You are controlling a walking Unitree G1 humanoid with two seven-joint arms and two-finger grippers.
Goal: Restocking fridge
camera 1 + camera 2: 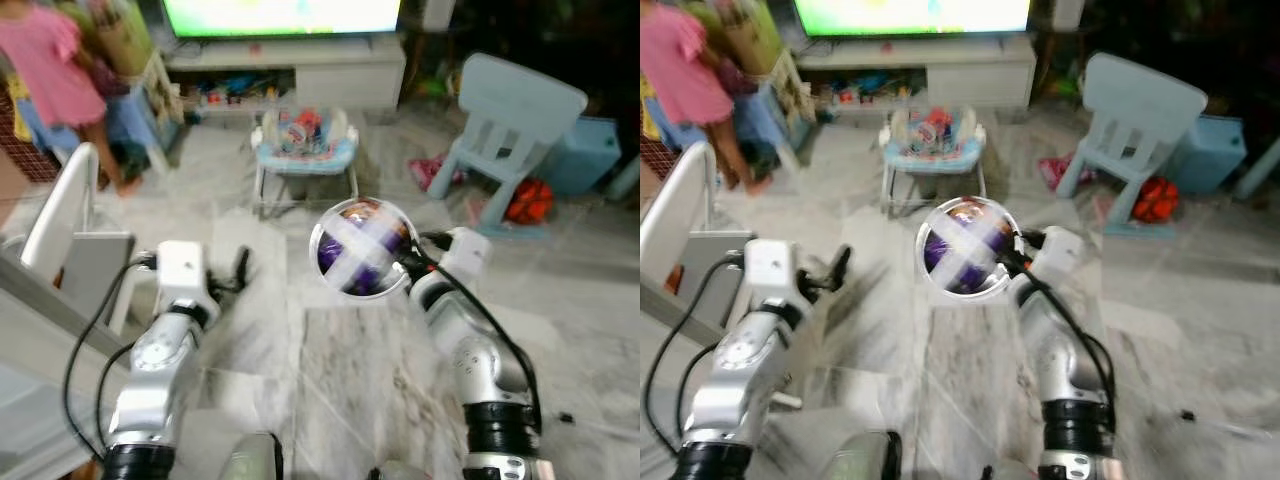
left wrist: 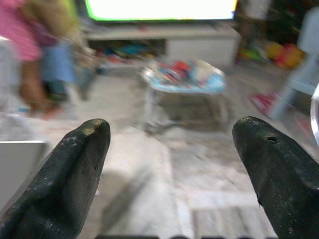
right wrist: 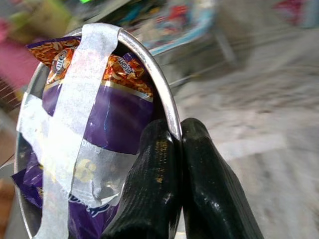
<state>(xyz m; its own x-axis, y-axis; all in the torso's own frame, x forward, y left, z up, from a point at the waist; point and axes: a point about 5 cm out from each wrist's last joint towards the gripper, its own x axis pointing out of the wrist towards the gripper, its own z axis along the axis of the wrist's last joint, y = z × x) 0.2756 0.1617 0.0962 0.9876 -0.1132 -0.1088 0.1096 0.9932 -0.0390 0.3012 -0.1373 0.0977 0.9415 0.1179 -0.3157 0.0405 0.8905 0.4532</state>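
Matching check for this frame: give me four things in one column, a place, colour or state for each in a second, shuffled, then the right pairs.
Things:
1. left gripper
2. right gripper
3. snack packet
4. plastic chair

States:
A. pale blue, standing on the floor
B. open, holding nothing
C. taped inside the metal bowl
D. pinching the bowl's rim

Pairs: 1-B, 2-D, 3-C, 4-A

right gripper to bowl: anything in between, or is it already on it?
Nothing is between them. The right gripper is already pinched on the rim of the metal bowl, which holds a taped-in purple snack packet. No fridge is visible, so the onward path cannot be judged.
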